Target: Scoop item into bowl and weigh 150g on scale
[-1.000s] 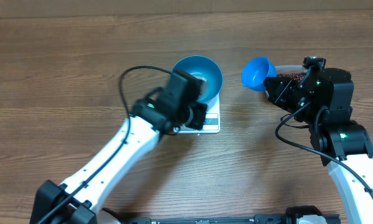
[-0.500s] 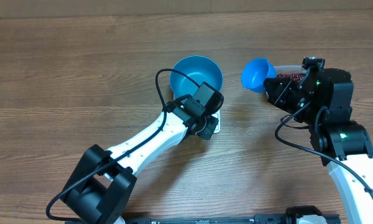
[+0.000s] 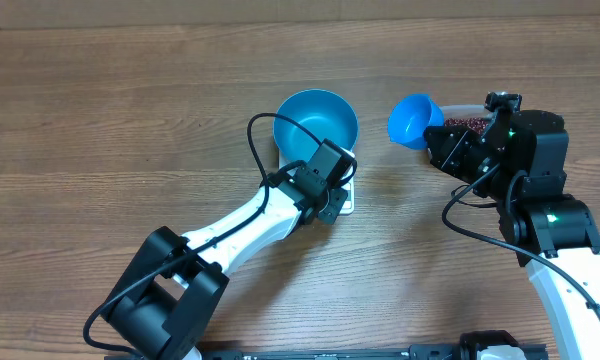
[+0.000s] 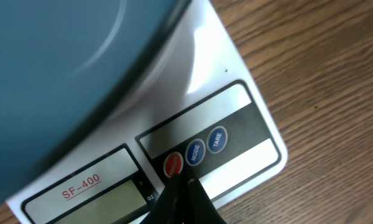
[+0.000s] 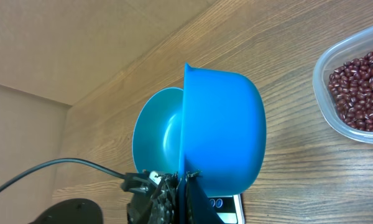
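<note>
Holds the left gripper [image 4: 181, 190] low at the near edge of the scale [image 4: 236, 106], jaws pressed together with nothing between them, tip right at the red button [image 4: 173, 164]. Differs from a second ago: then hung higher and covered the scale's near left part; now reaches in from the near left with the arm folded close. Keeps the bowl [image 3: 318, 122] on the scale, unmoved. Holds the scoop [image 3: 413, 119] in the right gripper [image 5: 188, 186], jaws closed on it, unchanged, just left of the tub [image 5: 319, 93] of beans [image 5: 360, 78] at the right of the bench [image 3: 130, 100].
</note>
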`<state>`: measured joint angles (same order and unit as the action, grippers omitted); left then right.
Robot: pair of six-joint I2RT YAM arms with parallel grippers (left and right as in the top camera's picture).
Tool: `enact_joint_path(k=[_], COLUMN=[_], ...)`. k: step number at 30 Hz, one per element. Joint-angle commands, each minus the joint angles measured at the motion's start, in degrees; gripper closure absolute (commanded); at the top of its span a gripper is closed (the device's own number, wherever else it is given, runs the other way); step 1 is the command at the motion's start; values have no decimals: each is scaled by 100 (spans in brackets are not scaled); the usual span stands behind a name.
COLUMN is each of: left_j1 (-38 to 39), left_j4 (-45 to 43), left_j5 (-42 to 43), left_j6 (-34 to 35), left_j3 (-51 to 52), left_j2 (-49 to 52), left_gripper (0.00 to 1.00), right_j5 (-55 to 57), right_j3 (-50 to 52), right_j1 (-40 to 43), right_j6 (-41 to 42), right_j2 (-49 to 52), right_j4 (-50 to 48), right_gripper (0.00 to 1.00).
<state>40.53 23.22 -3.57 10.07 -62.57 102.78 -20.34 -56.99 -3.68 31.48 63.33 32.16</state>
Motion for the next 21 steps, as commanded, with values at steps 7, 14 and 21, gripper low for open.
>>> enact_joint_path(k=[7,14,21], left_j1=[37,37,42], left_j4=[-247,-490,-706], left_j5=[-155,-262,-254], left_j6=[-81,-61,-59], left_j3=[247,402,487], left_j2=[98,98,98], left_gripper=[96,95,96], right_j5=[-11,-13,-11], right_j3=[-122,-122,-122], right_j1=[35,35,35], right_j6=[-52,-52,-52], right_j2=[-26,-26,-26], right_j4=[-44,-39,-44], right_gripper=[96,96,96])
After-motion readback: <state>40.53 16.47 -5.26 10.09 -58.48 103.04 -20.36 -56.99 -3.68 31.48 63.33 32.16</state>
